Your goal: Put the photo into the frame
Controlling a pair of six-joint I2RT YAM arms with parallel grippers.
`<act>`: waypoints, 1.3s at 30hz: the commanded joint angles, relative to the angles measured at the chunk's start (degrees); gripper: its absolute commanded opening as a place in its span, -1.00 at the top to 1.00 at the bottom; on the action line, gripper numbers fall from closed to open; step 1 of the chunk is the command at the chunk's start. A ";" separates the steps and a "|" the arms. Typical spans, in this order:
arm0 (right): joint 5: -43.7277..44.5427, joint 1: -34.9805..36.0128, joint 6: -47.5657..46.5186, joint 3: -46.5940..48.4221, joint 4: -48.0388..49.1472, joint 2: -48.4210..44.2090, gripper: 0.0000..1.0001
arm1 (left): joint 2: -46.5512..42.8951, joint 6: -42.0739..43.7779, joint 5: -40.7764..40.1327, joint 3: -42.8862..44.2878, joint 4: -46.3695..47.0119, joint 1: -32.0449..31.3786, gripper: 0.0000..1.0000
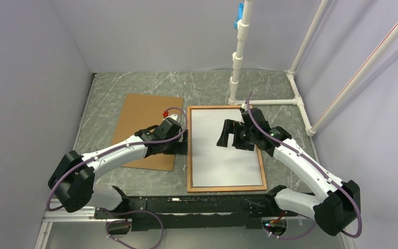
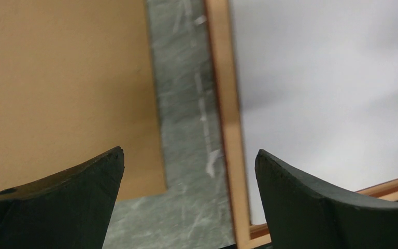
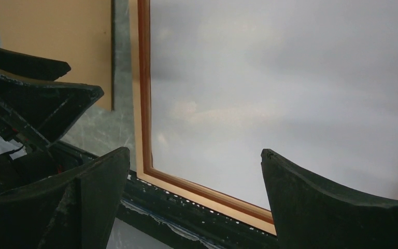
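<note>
While looking down from above, found the photo (image 1: pixel 225 150) lying white back up inside the frame (image 1: pixel 227 188), flat on the marbled counter (image 1: pixel 134 85). Noted left jaws spread wide and empty, straddling the strip of counter between the frame's left rail and the brown backing board (image 1: pixel 145 122); right jaws likewise spread and empty, hovering above the photo. Saw a white pipe stand (image 1: pixel 237 67) just beyond the frame's far edge, and the right arm (image 1: pixel 300 161) crossing above its right rail.

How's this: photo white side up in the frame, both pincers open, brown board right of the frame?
No: the top view shows the brown board left of the frame. The rest holds.
</note>
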 commanded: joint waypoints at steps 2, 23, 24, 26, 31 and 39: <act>-3.04 0.41 1.10 -2.09 5.67 2.07 -0.99 | -5.29 0.13 4.74 -7.38 3.73 5.17 -0.99; -0.55 0.78 0.77 -2.71 3.94 0.90 -0.99 | 12.12 -2.45 14.11 -1.97 14.48 0.55 -0.09; -0.52 0.78 0.81 -2.78 4.01 0.78 -0.99 | 12.49 -2.40 13.79 -1.38 13.76 0.18 -0.04; -0.54 0.78 0.91 -2.88 4.19 0.71 -0.99 | 12.90 -2.26 13.78 -0.75 13.57 -0.36 0.06; -0.82 0.76 0.86 -2.80 4.33 0.97 -0.99 | 13.80 -2.62 14.59 0.57 14.35 -1.52 0.12; -0.41 0.77 0.78 -2.97 3.83 0.46 -0.99 | 17.88 -1.44 12.75 4.87 12.96 -3.71 0.08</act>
